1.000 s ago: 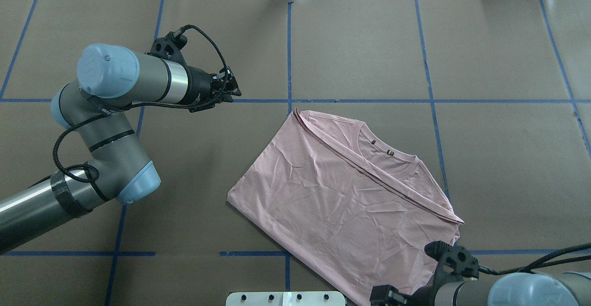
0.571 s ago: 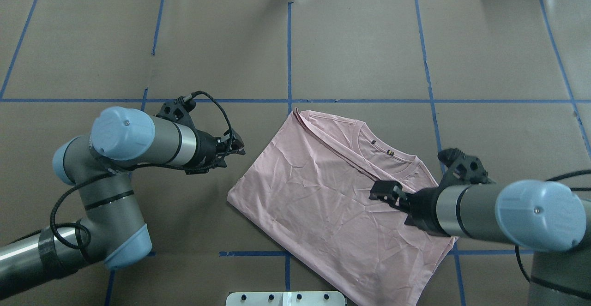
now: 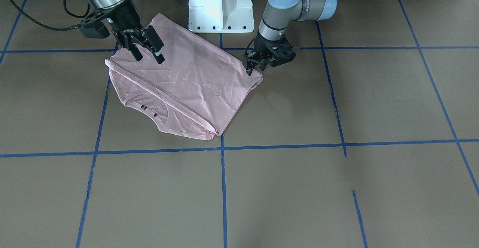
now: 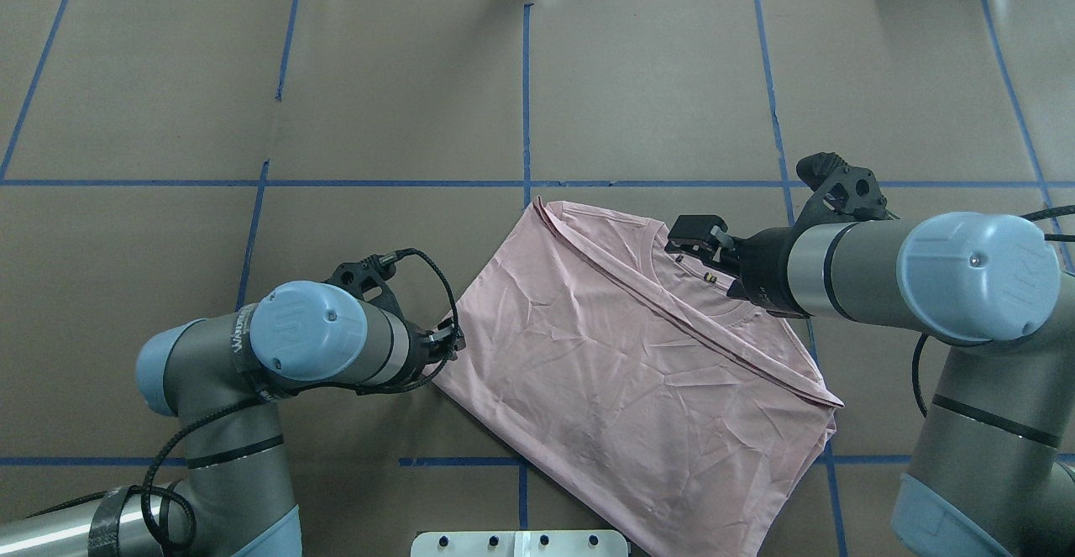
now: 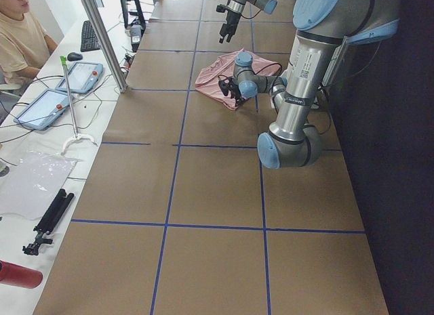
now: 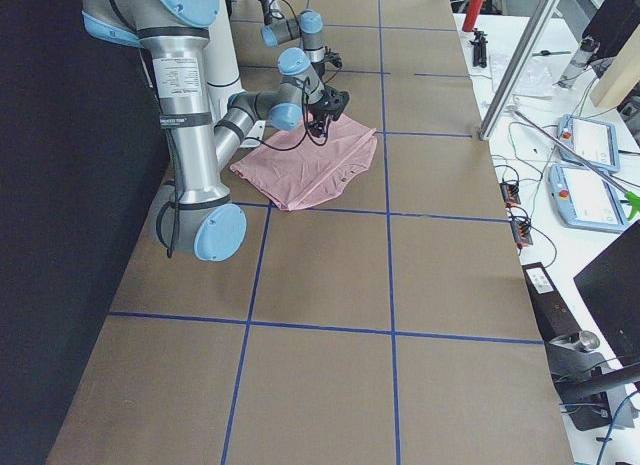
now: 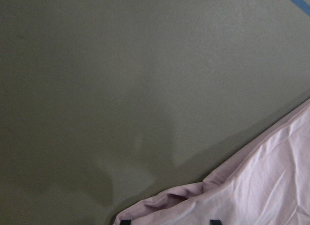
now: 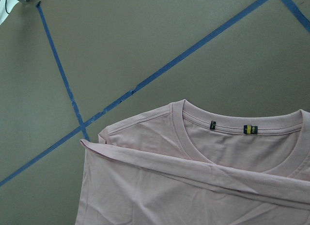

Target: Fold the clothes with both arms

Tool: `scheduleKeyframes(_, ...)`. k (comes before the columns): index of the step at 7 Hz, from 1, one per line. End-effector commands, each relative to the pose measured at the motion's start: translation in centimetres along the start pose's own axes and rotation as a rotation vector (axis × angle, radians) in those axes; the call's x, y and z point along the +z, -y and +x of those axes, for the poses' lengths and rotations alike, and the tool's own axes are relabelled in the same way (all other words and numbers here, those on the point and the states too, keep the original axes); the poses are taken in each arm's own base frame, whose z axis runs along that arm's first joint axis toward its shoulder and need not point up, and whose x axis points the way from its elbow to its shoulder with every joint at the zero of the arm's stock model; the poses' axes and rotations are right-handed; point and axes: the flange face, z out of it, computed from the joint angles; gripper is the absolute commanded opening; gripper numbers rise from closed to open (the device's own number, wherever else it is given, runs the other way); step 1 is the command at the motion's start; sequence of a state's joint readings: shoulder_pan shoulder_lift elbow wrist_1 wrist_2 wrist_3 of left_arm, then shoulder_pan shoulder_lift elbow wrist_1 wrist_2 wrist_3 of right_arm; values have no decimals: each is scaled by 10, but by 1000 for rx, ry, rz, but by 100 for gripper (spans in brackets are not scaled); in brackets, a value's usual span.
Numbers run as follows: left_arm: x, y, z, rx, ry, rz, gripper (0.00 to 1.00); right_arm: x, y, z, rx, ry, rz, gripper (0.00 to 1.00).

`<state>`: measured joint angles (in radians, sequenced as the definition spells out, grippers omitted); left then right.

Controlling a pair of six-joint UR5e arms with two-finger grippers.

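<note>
The pink T-shirt (image 4: 621, 372) lies flat on the brown table (image 4: 151, 78), close to the robot's white base (image 3: 219, 5); it sits crooked against the blue tape lines (image 4: 527, 78). It is folded, so one plain pink layer covers most of it; only a strip with the neck band (image 8: 271, 126) peeks out on the side away from the robot; two tiny tags (image 8: 249, 129) sit inside that band.

The left gripper (image 3: 255, 68) is down low at the shirt corner that is nearest to the left arm; its two fingers stand a little apart and hold nothing; the cloth at that corner is bunched up right by them; I cannot tell if they touch it; in the left wrist view only the dark fingertips (image 7: 125, 221) peek in at the bottom edge.

The right gripper (image 3: 149, 59) hangs above the shirt, near the neck band; its fingers are spread wide and it holds nothing; its wrist camera looks down on the neck band and the fold line.
</note>
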<state>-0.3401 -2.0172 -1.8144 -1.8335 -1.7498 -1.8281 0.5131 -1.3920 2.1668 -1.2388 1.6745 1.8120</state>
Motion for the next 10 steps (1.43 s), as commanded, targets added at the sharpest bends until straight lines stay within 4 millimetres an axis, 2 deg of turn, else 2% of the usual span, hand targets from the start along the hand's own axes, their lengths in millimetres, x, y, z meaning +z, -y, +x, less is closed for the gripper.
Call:
scheduleKeyframes(1,11,-7,-4,10,25,15,61,17,4,7,1,-33,16,100)
scheduleKeyframes(6,14,0,-5,16,26,57,55,24,8,10,2,-44,23,100)
scheduleKeyframes(7,14,0,-4,17,25,57,50,24,8,9,1,-42,23,100)
scheduleKeyframes(8,17,2,-5,15,31,60,42,25,8,10,2,-47,24,100)
scheduleKeyframes(10,15,10,-5,7,29,79,0,28,7,9,3,-47,22,100)
